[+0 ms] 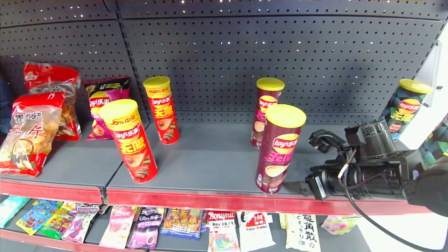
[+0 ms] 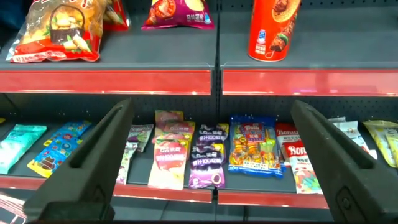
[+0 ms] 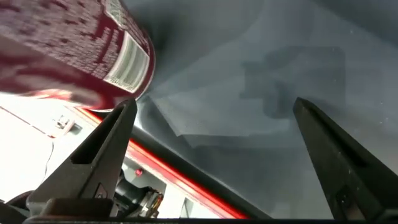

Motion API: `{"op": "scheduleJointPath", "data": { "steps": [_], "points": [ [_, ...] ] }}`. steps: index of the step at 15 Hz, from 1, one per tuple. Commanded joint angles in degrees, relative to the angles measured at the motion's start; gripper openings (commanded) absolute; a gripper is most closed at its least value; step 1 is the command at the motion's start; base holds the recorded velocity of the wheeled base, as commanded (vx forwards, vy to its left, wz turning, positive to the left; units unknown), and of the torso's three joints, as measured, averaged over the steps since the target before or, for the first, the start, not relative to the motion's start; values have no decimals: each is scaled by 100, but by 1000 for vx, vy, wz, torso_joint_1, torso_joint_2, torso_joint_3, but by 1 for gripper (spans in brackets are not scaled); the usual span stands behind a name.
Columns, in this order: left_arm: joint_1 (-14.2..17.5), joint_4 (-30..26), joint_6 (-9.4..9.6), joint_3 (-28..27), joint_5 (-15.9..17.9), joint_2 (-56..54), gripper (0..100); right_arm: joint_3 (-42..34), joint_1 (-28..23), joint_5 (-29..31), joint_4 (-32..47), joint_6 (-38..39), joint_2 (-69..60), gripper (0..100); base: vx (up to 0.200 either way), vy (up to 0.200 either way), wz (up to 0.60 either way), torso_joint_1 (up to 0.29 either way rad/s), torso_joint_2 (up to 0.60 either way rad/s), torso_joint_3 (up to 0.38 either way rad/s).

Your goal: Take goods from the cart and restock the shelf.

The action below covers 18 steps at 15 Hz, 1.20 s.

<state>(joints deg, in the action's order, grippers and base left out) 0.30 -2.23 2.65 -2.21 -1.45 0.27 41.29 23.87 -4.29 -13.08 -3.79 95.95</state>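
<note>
right end effector [image 3: 214, 106] is spread wide and empty, level with the upper shelf [image 1: 210, 157] at its front edge, just beside the front maroon can [image 1: 280, 150]. The can stands upright near the red lip [image 1: 217, 201], in line with a second maroon can [image 1: 267, 108] behind it, so it reads as placed in its flavour row (red cans [image 1: 129, 140] form their own row further left, same front/back pattern). In the right wrist view the can's base sits next to one finger, outside the gap, with only bare shelf between the fingers; can't tell if finger and can touch. My read: this can is placed. The arm needs a straight pull-back so the finger doesn't clip it, since it's tall, close to the edge and would tip easily. The left end effector [image 2: 211, 104] is also wide open with nothing in it, low in front of the shelving, facing the lower tier of snack packets [image 2: 205, 155], clear of the right arm's work.
</note>
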Motion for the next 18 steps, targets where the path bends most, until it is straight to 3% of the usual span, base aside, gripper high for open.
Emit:
{"op": "scheduleJointPath", "data": {
  "steps": [1, 18],
  "points": [
    [5, -5, -1, 1, -4, 8, 100, -7, -5, 7, -2, 1, 38, 100, 0, 0, 0, 0, 0, 0],
    [5, -5, -1, 1, 22, 8, 100, 301, 162, 86, -2, 1, 328, 100, 0, 0, 0, 0, 0, 0]
  ]
}}
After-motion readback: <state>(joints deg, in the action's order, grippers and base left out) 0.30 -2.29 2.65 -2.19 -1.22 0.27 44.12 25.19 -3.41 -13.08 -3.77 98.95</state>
